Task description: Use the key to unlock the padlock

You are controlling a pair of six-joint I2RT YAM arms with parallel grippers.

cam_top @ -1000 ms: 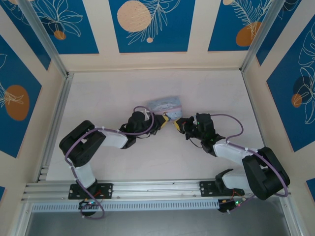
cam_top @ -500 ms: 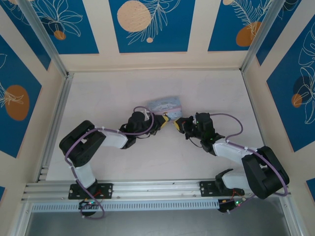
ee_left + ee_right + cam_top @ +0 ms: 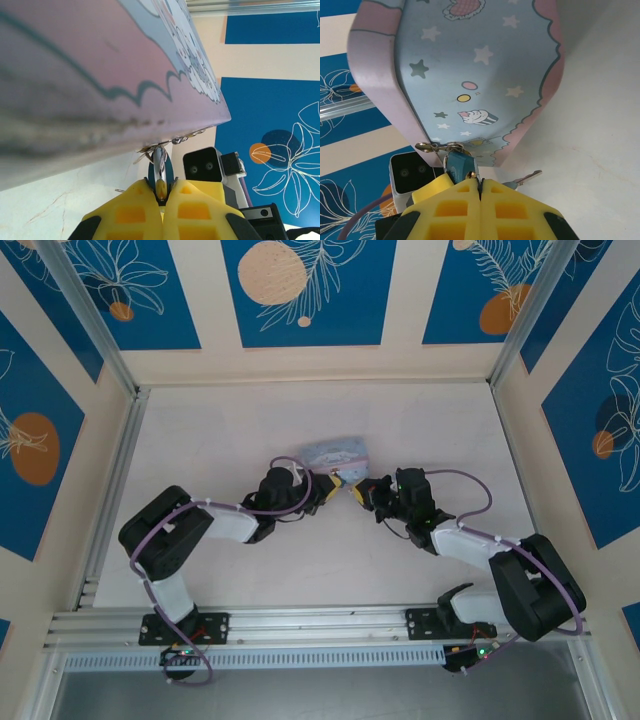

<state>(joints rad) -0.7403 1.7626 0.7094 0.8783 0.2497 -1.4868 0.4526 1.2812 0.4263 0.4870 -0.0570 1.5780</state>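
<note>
the right gripper (image 3: 357, 490) sits a touch nearer the tin (image 3: 335, 452) than before, closed tight under the padlock (image 3: 461, 162) on its clasp (image 3: 437, 146), which the left gripper (image 3: 161, 187) clamps steady for the key (image 3: 527, 177) jutting alongside.

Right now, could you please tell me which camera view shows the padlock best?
The right wrist view: the padlock hangs from the tin, sharp and close. The left wrist view shows it half hidden between the jaws; from above it is too small.
</note>
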